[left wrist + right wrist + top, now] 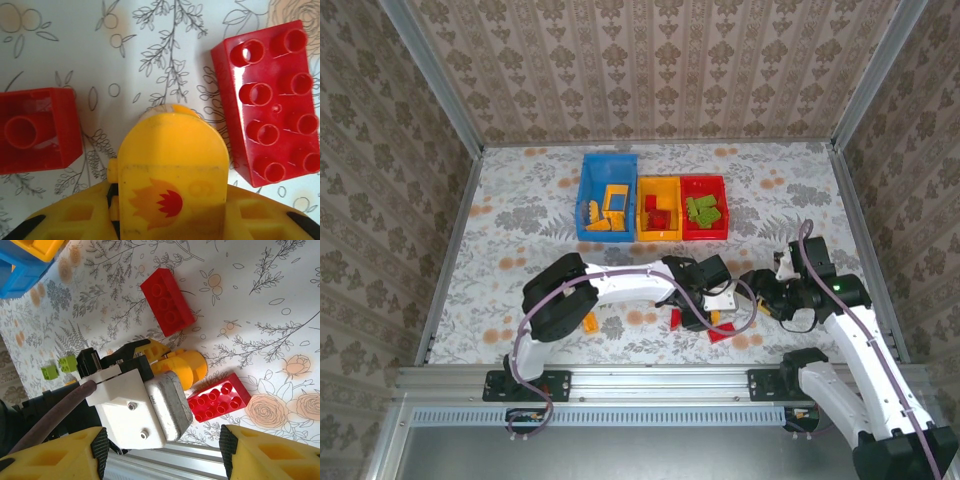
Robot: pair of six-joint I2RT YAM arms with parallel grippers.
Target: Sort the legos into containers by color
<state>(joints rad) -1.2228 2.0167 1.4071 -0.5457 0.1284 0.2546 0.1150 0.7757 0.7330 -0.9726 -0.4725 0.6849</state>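
Low at the near middle of the bench [520, 230]: left gripper [170, 202], jaws narrowed about a yellow rounded lego [172, 150] with a flame print, fingers [260, 217] hard by its sides. Cannot tell whether clamped on it or just short of contact. Either side of that piece, apart from it: eight-stud red brick [270, 102] and second red brick [35, 130], both flat on the bench. Right gripper [164, 447] near, jaws wide apart, holding nothing. Two small green pieces [59, 367] on the bench beyond. At the far middle, side by side: blue bin [583, 200] with yellow pieces, yellow-orange bin [658, 238] with red, red bin [705, 237] with green. Loose orange piece [590, 321] beside the left arm.
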